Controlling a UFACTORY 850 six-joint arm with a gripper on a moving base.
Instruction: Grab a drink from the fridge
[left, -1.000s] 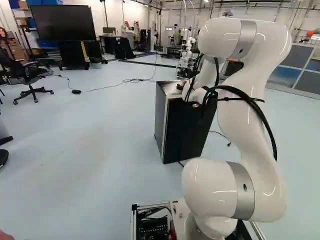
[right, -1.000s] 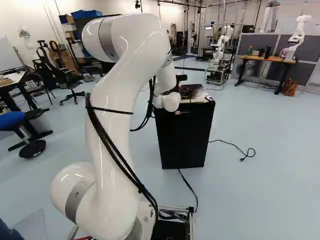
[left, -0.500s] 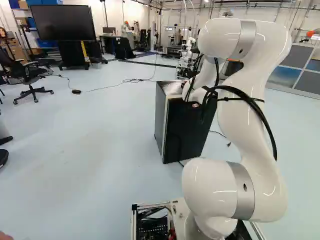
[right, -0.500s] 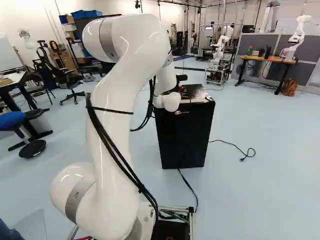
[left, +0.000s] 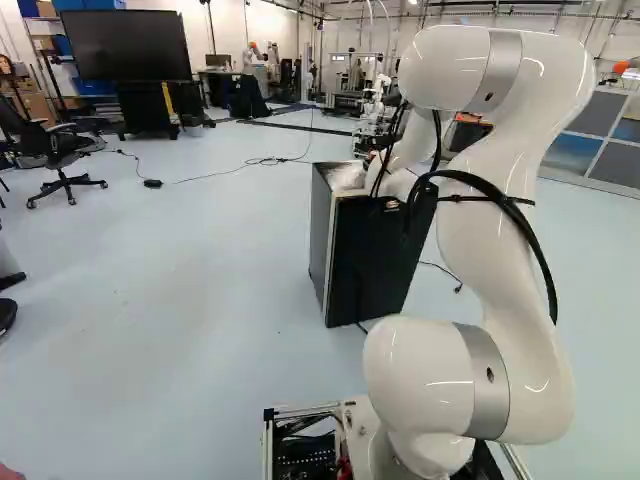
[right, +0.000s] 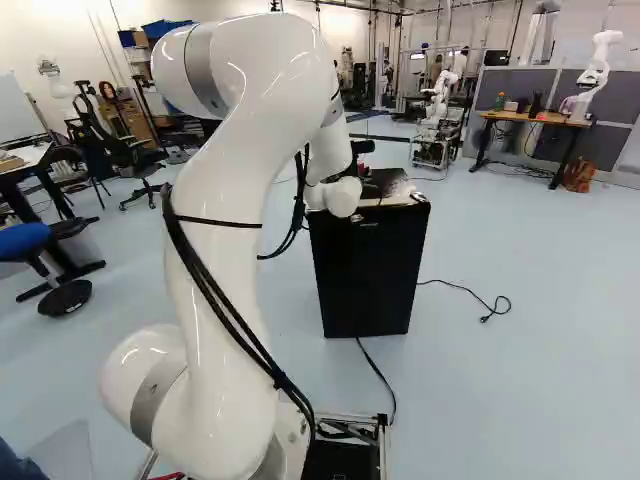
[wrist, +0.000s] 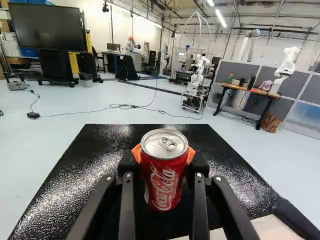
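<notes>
The black fridge (right: 370, 285) stands upright ahead of the base, its front appearing closed. In both base views the white wrist sits at its top near edge and largely hides my gripper. The wrist view shows my gripper (wrist: 164, 167) shut on a red drink can (wrist: 163, 182), with orange pads behind the can at both sides. The can is upright, its silver lid and tab uppermost, over the fridge's glossy black top (wrist: 95, 160). Whether its base touches that top cannot be told.
A cable (right: 465, 290) lies on the floor beside the fridge. Farther back stand another robot (wrist: 196, 82) on a wheeled frame and a wooden-topped desk (wrist: 247, 90). An office chair (left: 65, 160) and a large screen (left: 125, 45) are at the left of the left base view.
The arm has shifted slightly up and back against its lowest joint, with the wrist a little higher by the fridge top. The base and the fridge have stayed where they were.
</notes>
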